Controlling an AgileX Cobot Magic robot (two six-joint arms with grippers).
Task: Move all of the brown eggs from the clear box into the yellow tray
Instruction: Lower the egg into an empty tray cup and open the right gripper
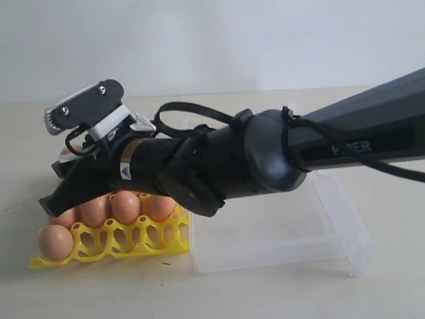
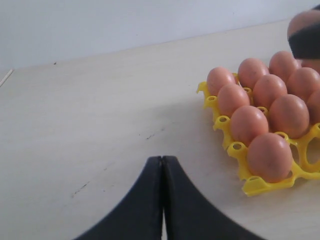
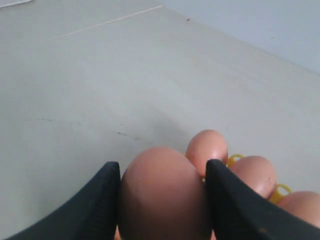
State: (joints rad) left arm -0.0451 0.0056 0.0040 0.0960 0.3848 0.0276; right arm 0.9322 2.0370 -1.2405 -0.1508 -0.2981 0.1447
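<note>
The yellow tray [image 1: 133, 240] lies at the lower left and holds several brown eggs [image 1: 125, 206]; its front cups beside one egg [image 1: 56, 241] stand bare. My right arm reaches across it, and my right gripper [image 3: 163, 168] is shut on a brown egg [image 3: 162, 200] just above the tray's eggs [image 3: 207, 147]. The left wrist view shows the filled tray [image 2: 260, 186], its eggs [image 2: 270, 156], and that carried egg [image 2: 305, 22] blurred at the edge. My left gripper [image 2: 162, 160] is shut on nothing, over bare table beside the tray. The clear box [image 1: 345, 232] sits right of the tray; no egg shows in its visible part.
The right arm's dark forearm [image 1: 265, 156] covers the back of the tray and part of the box. A light wooden tabletop [image 2: 100, 110] stretches out beside the tray. A pale wall stands behind the table.
</note>
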